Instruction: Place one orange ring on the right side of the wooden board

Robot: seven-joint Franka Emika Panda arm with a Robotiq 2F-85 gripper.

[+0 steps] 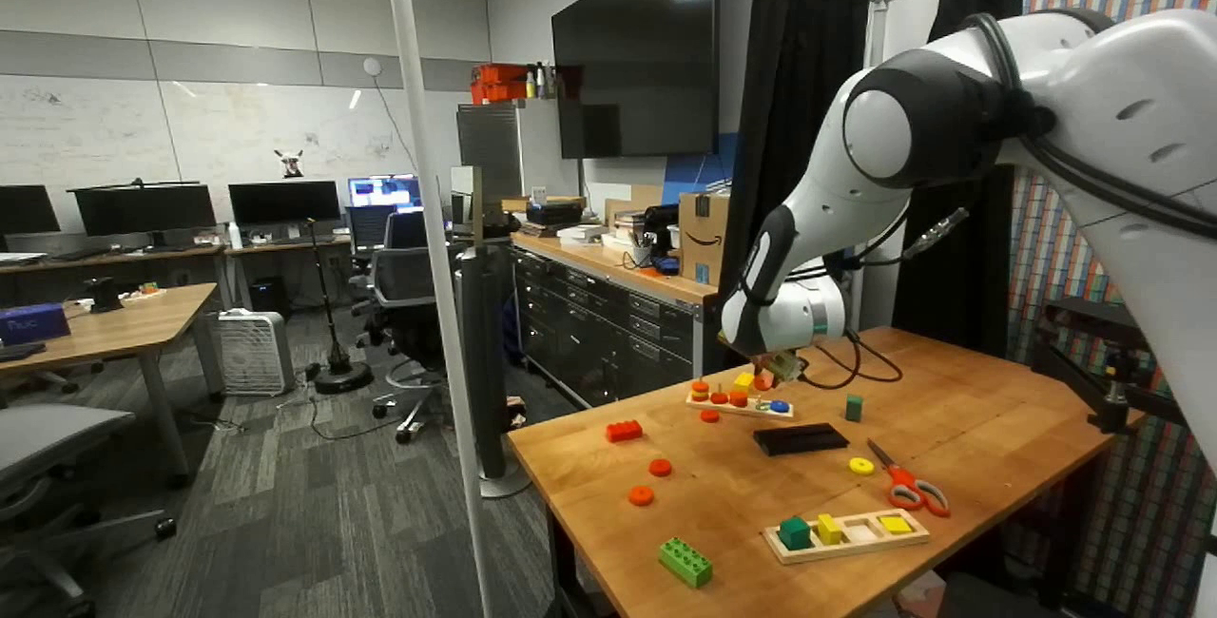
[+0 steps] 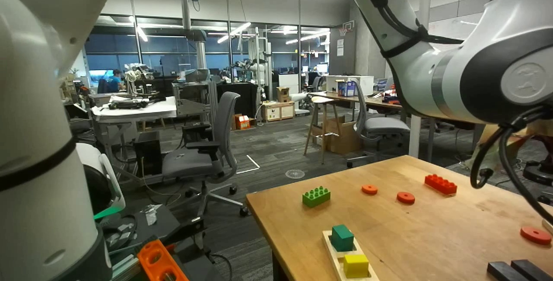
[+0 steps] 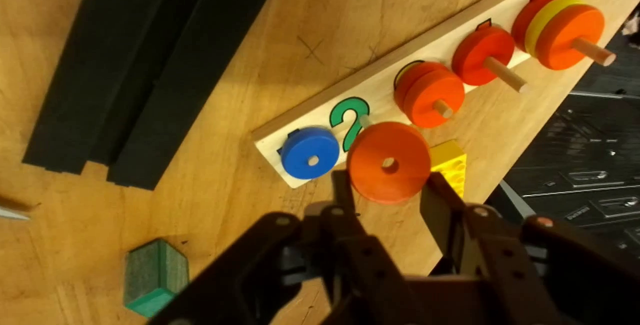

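**Pincer (image 3: 389, 176) is pinching an orange ring (image 3: 387, 145) beside a bare peg (image 3: 365, 120)**

Fingertips (image 3: 344, 192) are clasping the ring from opposite sides. In the wrist view the peg is standing by the green 2 (image 3: 353, 132) on the wooden board (image 3: 317, 116), just past the ring's upper-left rim; the coming move is likely turning on bringing the hole over it. An exterior view is showing the wrist (image 1: 784, 318) above the worktop (image 1: 742, 494) but not resolving the hole; in an exterior view the arm (image 2: 419, 73) is occupying the upper right, and the held ring is not showing.

You're in a robotics lab, office-style: another robot arm (image 2: 196, 35) standing in back, monitors (image 1: 283, 202), whiteboard (image 1: 95, 133), swivel chairs (image 2: 190, 161), black drawer units (image 1: 604, 321).
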